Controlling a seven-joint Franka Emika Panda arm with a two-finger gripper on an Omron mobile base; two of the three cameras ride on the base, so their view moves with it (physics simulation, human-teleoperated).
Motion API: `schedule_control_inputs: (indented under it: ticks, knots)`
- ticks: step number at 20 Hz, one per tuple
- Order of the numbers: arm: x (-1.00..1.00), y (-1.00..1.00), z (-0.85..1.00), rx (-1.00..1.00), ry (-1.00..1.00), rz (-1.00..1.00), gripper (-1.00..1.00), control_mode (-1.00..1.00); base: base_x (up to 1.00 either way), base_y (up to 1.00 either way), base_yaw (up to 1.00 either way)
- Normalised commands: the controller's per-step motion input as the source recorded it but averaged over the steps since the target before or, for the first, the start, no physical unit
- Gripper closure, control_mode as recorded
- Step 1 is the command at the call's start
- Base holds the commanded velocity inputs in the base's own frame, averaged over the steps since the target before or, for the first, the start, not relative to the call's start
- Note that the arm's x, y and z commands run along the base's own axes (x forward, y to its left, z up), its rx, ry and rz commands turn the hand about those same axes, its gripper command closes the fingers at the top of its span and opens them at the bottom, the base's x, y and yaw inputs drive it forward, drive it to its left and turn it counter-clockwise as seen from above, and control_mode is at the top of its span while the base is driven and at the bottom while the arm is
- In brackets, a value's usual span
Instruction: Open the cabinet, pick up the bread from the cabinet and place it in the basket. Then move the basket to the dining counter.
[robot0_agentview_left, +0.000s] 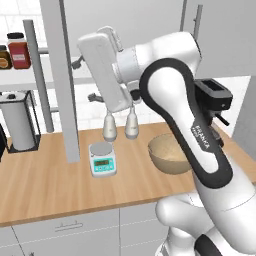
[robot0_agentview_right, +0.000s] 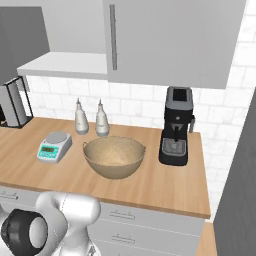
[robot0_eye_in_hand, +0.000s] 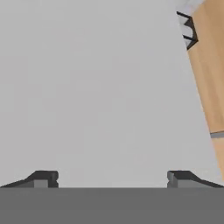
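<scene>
— Cabinet (robot0_agentview_right: 170, 40) up on the far wall; where do we grab?
— Its stiff bar handle (robot0_agentview_right: 113, 37). Our fingers (robot0_eye_in_hand: 41, 178) stand wide apart, holding nothing, facing a grey panel.

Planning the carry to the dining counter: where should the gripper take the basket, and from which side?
Take the rim of the basket from above, one finger inside and one outside. It is a round, open bowl sitting upright, and its belly looks too wide for the open gripper. The near rim seems safest: the two bottles stand behind it and the coffee machine beside it.
</scene>
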Motion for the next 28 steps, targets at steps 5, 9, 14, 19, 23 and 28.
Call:
schedule_control_inputs:
  ticks: [5, 9, 14, 19, 23, 28]
  knots:
    - [-0.32, -0.97, 0.02, -0.2, -0.2, -0.07, -1.0, -1.0, 0.0, 0.0, 0.0]
    - [-0.66, -1.0, 0.0, -0.16, -0.29, 0.0, -1.0, -1.0, 0.0, 0.0, 0.0]
    - [-0.62, -1.0, 0.0, -0.19, -0.24, 0.0, -1.0, -1.0, 0.0, 0.0, 0.0]
    - [-0.38, -1.0, 0.0, -0.25, -0.31, 0.0, -1.0, -1.0, 0.0, 0.0, 0.0]
    - [-0.01, -1.0, 0.0, -0.27, -0.32, -0.02, -1.0, -1.0, 0.0, 0.0, 0.0]
    - [0.19, -1.0, 0.0, -0.21, -0.17, -0.09, -1.0, -1.0, 0.0, 0.0, 0.0]
